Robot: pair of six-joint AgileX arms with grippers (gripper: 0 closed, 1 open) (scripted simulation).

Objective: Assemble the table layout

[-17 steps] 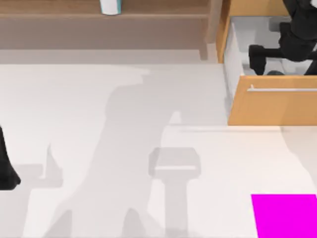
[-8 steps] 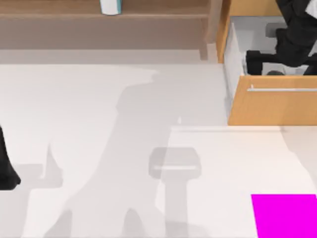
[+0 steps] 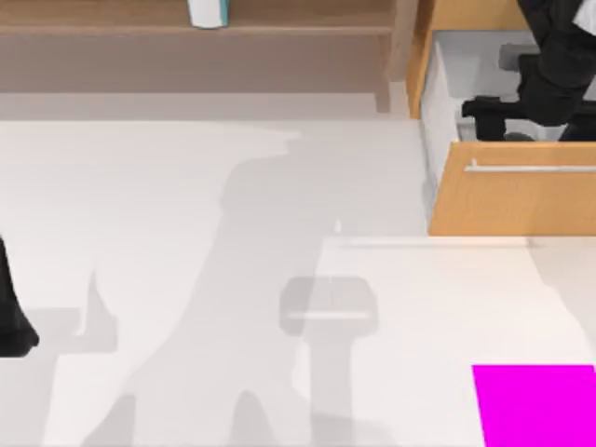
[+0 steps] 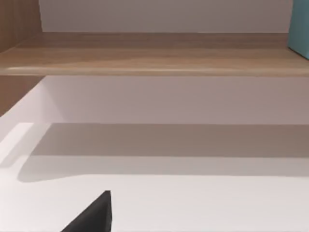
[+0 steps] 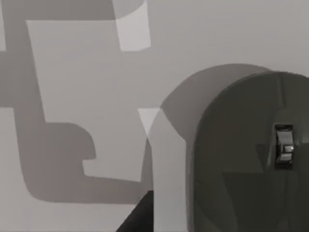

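Observation:
The white table [image 3: 186, 186] spans most of the top view. My right gripper [image 3: 486, 109] reaches into the open orange-wood drawer [image 3: 512, 196] at the back right, over its white inside. In the right wrist view a dark grey mouse [image 5: 241, 159] with a scroll wheel lies on the drawer floor, close beside the gripper. Whether the gripper touches the mouse cannot be told. My left arm [image 3: 11, 317] is parked at the table's left edge.
A magenta square [image 3: 535, 405] lies on the table at the front right. A brown wooden shelf [image 3: 186, 37] runs along the back, with a blue and white object [image 3: 207, 12] on it. The drawer front juts out over the table.
My right gripper has shifted slightly inside the drawer, and its shadow on the table has moved right. The left arm has not moved.

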